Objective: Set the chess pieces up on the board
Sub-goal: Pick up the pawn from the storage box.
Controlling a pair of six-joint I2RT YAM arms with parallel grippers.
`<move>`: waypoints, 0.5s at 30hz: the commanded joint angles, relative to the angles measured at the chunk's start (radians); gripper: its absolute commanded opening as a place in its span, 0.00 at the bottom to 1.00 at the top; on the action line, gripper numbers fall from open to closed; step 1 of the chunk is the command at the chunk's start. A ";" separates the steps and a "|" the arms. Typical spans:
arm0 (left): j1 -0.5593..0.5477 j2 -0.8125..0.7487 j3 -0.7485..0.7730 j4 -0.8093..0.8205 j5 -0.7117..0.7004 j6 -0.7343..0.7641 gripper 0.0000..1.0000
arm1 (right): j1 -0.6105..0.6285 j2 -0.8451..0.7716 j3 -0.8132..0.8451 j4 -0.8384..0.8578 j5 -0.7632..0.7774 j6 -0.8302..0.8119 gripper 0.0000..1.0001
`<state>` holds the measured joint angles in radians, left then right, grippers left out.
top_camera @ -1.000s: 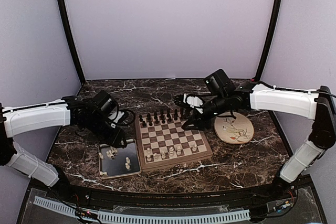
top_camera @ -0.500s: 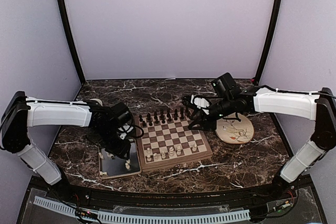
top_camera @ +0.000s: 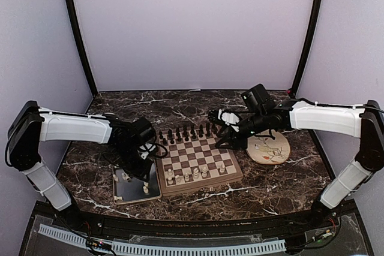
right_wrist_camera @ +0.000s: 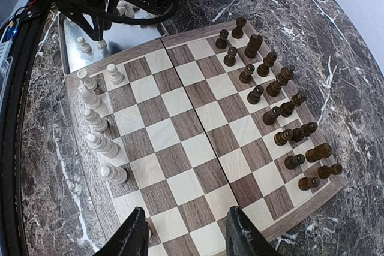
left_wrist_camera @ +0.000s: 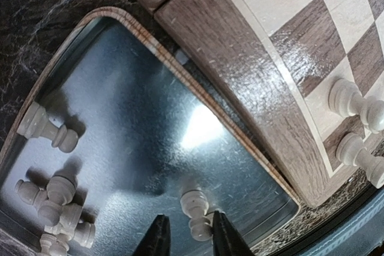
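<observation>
The board (top_camera: 198, 160) lies mid-table, with dark chess pieces (top_camera: 186, 133) in its far rows and cream ones (top_camera: 195, 173) along its near rows. My left gripper (left_wrist_camera: 191, 238) hangs low in the grey tray (left_wrist_camera: 132, 124). It is open and straddles a cream pawn (left_wrist_camera: 197, 214): the right finger touches the pawn, the left stands just off it. Several more cream pieces (left_wrist_camera: 54, 208) lie at the tray's left. My right gripper (right_wrist_camera: 186, 235) is open and holds nothing, above the board's (right_wrist_camera: 192, 124) right edge, near the dark pieces (right_wrist_camera: 276, 88).
The tray (top_camera: 132, 196) sits against the board's left side. A round floral plate (top_camera: 268, 147) lies to the right of the board. The board's raised wooden edge (left_wrist_camera: 258, 76) rises close beside my left fingers. Dark marble table all round.
My left arm has moved mainly down, from above the tray to the pawn in the tray. The right gripper drew back slightly to the right, then held still.
</observation>
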<state>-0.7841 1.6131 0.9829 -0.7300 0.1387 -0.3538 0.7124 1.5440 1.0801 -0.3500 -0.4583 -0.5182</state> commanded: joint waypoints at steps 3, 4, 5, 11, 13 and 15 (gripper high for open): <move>-0.007 0.018 0.025 -0.028 0.003 0.026 0.22 | -0.001 -0.021 -0.013 0.028 0.004 -0.011 0.45; -0.007 0.019 0.025 -0.033 0.000 0.028 0.22 | -0.001 -0.021 -0.014 0.027 0.004 -0.011 0.45; -0.007 0.018 0.026 -0.037 -0.004 0.028 0.22 | -0.001 -0.022 -0.014 0.026 0.005 -0.012 0.45; -0.008 0.016 0.043 -0.062 -0.018 0.037 0.13 | -0.001 -0.024 -0.016 0.026 0.008 -0.016 0.45; -0.009 0.011 0.061 -0.082 -0.026 0.047 0.11 | -0.001 -0.027 -0.016 0.026 0.008 -0.013 0.44; -0.009 0.002 0.089 -0.112 -0.036 0.058 0.09 | -0.001 -0.031 -0.012 0.022 0.007 -0.008 0.44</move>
<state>-0.7895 1.6356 1.0161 -0.7689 0.1280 -0.3252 0.7124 1.5440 1.0740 -0.3443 -0.4515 -0.5232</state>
